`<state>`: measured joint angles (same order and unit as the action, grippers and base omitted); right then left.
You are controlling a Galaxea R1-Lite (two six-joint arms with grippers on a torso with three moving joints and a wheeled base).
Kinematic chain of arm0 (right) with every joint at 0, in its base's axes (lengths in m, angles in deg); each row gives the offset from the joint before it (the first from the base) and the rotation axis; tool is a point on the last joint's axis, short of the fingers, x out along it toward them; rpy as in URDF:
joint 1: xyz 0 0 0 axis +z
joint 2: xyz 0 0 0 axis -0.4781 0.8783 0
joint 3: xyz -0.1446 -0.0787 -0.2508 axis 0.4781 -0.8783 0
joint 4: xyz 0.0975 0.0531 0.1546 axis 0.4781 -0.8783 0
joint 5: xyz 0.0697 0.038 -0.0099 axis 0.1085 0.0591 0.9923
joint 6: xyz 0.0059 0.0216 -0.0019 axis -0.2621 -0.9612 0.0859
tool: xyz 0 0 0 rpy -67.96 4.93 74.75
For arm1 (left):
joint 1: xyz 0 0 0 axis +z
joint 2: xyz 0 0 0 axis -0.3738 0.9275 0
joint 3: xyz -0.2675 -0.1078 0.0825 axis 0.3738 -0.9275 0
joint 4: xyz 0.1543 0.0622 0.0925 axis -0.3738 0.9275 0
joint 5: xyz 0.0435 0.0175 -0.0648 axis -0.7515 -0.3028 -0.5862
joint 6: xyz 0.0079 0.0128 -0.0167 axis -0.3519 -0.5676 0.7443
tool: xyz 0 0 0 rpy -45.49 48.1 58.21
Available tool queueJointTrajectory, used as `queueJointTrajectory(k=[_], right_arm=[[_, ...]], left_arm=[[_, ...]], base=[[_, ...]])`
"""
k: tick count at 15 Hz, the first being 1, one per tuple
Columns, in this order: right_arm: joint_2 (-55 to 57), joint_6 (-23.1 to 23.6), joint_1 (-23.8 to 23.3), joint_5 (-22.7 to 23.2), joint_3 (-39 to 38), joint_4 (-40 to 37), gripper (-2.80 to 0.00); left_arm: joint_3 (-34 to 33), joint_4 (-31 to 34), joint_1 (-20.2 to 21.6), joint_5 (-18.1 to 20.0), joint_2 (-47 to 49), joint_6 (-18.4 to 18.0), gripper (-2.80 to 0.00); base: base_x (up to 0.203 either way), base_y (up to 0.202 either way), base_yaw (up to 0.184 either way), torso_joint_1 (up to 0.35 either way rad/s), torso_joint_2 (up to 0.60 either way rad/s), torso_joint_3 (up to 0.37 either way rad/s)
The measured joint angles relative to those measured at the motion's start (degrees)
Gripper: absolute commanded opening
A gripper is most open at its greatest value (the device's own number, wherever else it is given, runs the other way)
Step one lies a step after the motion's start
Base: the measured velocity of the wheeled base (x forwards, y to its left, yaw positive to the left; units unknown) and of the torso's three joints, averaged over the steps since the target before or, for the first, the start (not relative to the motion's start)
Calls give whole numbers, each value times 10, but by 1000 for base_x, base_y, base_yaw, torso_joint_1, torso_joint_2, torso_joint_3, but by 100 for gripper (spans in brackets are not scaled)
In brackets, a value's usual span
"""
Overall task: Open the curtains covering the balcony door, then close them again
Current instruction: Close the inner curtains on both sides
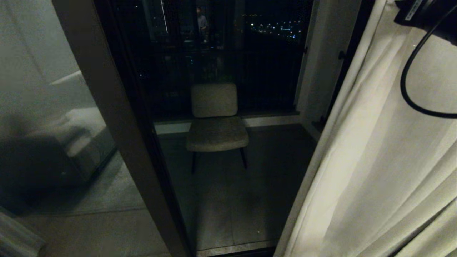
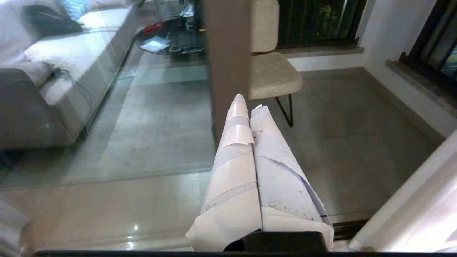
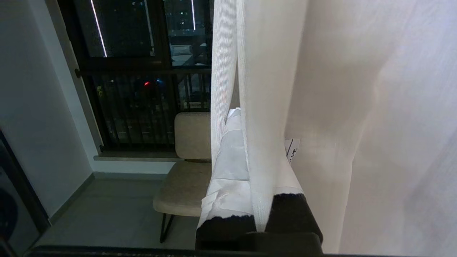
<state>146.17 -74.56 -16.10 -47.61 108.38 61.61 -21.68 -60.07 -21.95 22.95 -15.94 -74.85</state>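
Curtain (image 3: 264, 107) hem pinched in right end effector (image 3: 262, 142)

No text, brand, number or sign can be read anywhere. A small white tag (image 3: 293, 151) with dark marks shows at the edge of the right gripper (image 3: 250, 142), just behind the curtain (image 3: 357, 107) fold, but its marks are too small to make out. At the top right corner of the head view, a pale label (image 1: 414, 9) on the black arm housing carries print that is likewise illegible.
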Motion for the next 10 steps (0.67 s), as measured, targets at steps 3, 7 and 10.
queueJointTrajectory(k=[3,7,10], right_arm=[[0,0,0,0,1,0,-280],[-1,0,0,0,2,0,-280],[-2,0,0,0,2,-1,-280]], left_arm=[[0,0,0,0,0,0,-280],[0,0,0,0,0,-1,-280],[0,0,0,-1,0,-1,-280]], base=[[0,191,1,2,3,4],[0,190,0,4,2,3],[0,189,0,2,3,-1]])
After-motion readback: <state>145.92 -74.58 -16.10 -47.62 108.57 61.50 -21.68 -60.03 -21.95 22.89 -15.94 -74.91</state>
